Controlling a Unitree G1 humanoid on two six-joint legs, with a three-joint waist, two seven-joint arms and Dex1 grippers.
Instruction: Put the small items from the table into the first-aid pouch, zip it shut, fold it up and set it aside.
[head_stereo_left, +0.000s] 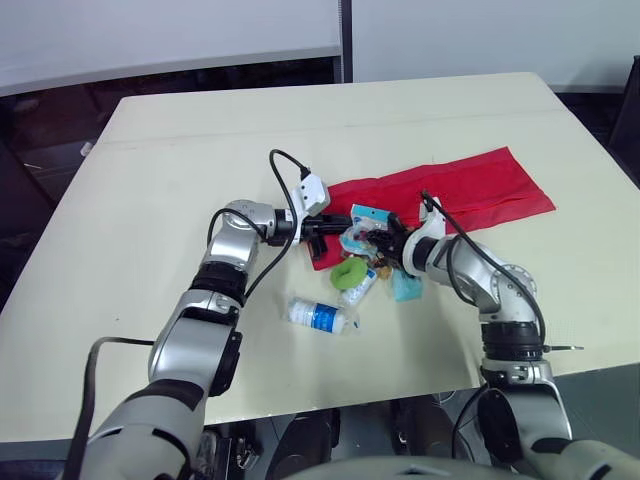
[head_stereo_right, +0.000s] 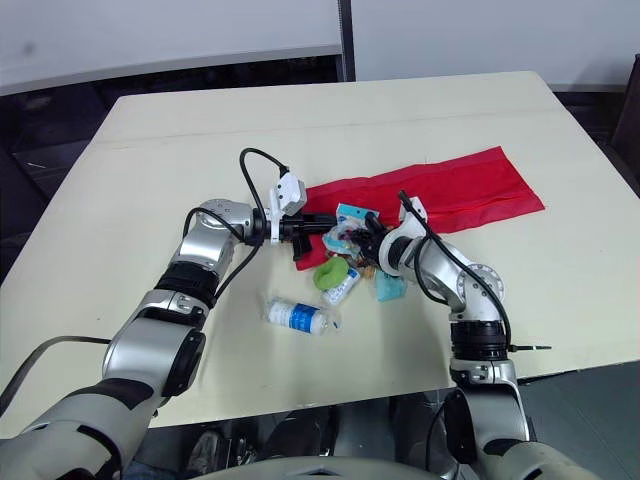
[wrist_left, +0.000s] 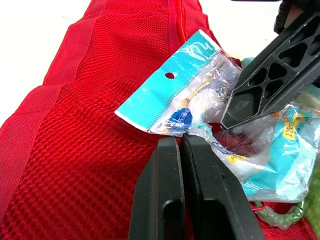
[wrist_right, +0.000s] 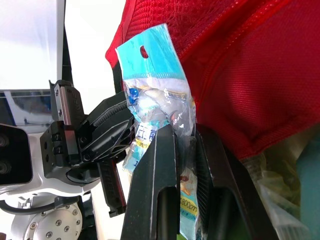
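Cream table (head_stereo_left: 150, 180), dark floor beyond its far edge. Right gripper (wrist_right: 182, 127) is clamped narrow on a clear packet with a blue header (wrist_right: 150, 65); the packet runs up between both fingers. Left gripper (wrist_left: 181, 140) has its fingers pressed together, tips touching the packet's lower edge; can't tell if any plastic is pinched. The two grippers meet nose to nose over the near-left end of the red mesh first-aid pouch (head_stereo_left: 470, 185), which lies unfolded flat and runs diagonally away to the robot's right. Packet partly overlaps the mesh. Just in front of the grippers: green roll (head_stereo_left: 351, 270), and a teal packet (head_stereo_left: 406, 287) beside the right wrist. White bottle (head_stereo_left: 320, 315) lies on its side on bare table, nearer the robot, apart from the pouch
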